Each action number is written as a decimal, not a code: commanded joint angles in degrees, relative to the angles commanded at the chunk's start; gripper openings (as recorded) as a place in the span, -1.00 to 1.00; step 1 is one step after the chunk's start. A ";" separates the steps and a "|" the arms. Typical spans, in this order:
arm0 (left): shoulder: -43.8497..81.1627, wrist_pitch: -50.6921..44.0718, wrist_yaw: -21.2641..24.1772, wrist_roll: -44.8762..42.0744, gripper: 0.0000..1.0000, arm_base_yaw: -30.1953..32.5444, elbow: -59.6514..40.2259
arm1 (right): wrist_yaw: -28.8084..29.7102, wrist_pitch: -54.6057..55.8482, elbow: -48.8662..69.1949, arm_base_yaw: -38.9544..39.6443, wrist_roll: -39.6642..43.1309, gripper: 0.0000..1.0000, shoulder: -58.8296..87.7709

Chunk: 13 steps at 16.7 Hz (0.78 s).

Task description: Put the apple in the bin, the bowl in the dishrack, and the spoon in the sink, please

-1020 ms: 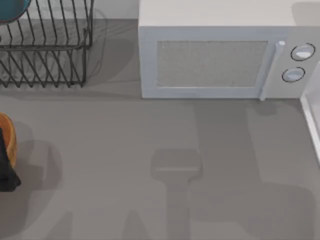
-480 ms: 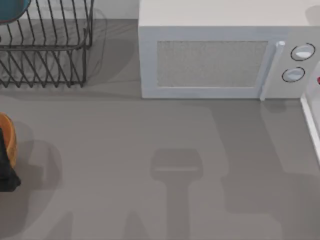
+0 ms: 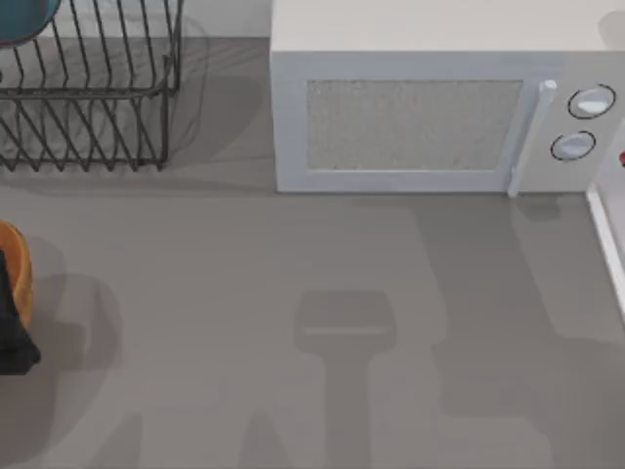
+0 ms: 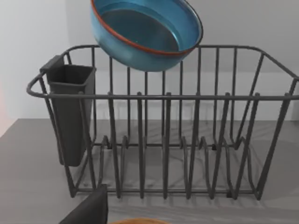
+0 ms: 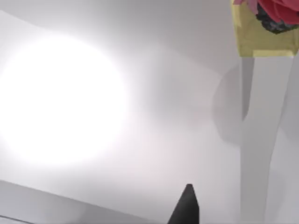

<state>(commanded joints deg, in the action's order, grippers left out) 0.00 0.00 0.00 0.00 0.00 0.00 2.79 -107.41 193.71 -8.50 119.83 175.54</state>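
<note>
Not much has shifted in the last half second, only the shadow on the worktop [image 3: 244, 293] by the microwave [image 3: 430, 107] crept a bit. The bowl [image 4: 145, 32] sits tilted on the dishrack [image 4: 163, 140] back rim. Left arm is parked by the orange container [image 3: 15, 269]. Can't tell the state of either arm's jaws.

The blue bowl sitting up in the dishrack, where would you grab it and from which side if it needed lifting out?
Grip the bowl by its thin reddish-brown rim, one finger inside and one outside. It leans tilted over the top wires of the dishrack with its opening upward, so the upper rim edge is free. Coming from above looks best, since the upright prongs block a sideways approach.
</note>
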 joint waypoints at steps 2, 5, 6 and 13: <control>0.00 0.00 0.00 0.00 1.00 0.00 0.00 | 0.00 0.00 0.00 0.00 0.00 0.06 0.00; 0.00 0.00 0.00 0.00 1.00 0.00 0.00 | 0.00 0.00 0.00 0.00 0.00 0.51 0.00; 0.00 0.00 0.00 0.00 1.00 0.00 0.00 | 0.00 0.00 0.00 0.00 0.00 0.66 0.00; 0.00 0.00 0.00 0.00 1.00 0.00 0.00 | 0.00 0.00 0.00 0.00 0.00 1.00 0.00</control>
<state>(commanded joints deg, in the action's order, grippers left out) 0.00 0.00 0.00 0.00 0.00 0.00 2.79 -107.41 193.71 -8.50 119.83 175.54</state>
